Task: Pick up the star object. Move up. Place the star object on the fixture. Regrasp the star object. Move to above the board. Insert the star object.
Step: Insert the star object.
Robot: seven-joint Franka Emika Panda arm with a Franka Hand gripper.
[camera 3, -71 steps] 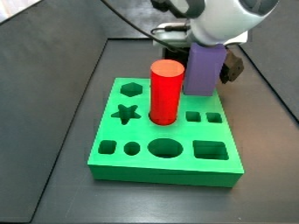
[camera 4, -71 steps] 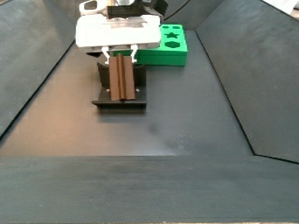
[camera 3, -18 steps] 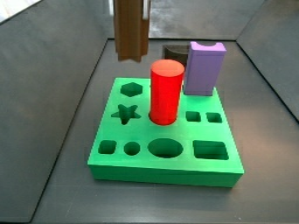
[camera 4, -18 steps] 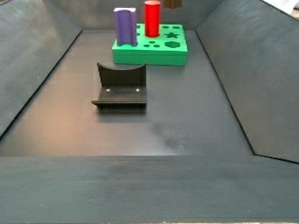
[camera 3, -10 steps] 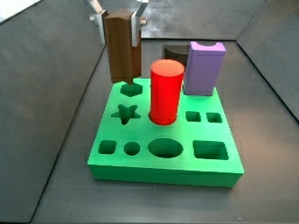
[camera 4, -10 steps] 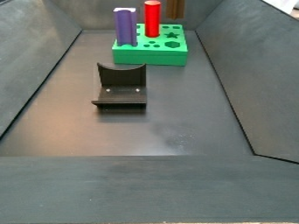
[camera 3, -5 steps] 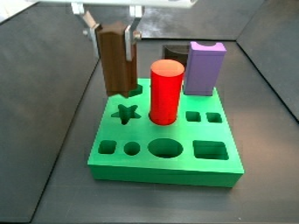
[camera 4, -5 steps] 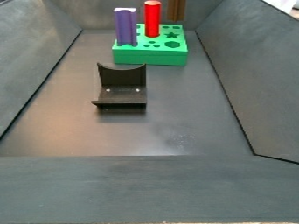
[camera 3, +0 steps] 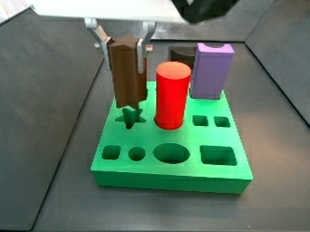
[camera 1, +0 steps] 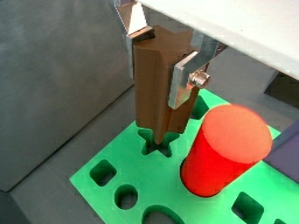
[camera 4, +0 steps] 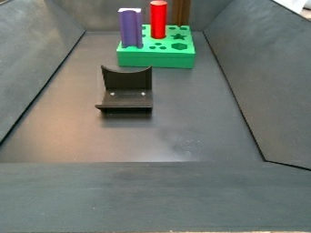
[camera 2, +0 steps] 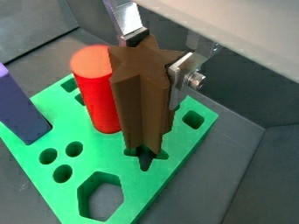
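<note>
The star object (camera 3: 125, 71) is gripped upright by the tool (camera 3: 122, 38), its lower end above the star hole (camera 1: 156, 145) of the board (camera 3: 173, 169). The red cylinder (camera 3: 172, 93) and purple block (camera 3: 212, 70) are seated in other board holes.

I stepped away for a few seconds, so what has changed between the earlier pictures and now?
The hand, shut on the star object, left the fixture, carried it over the board and lowered it, upright, towards the star hole. The red cylinder and the purple block stayed put.
</note>
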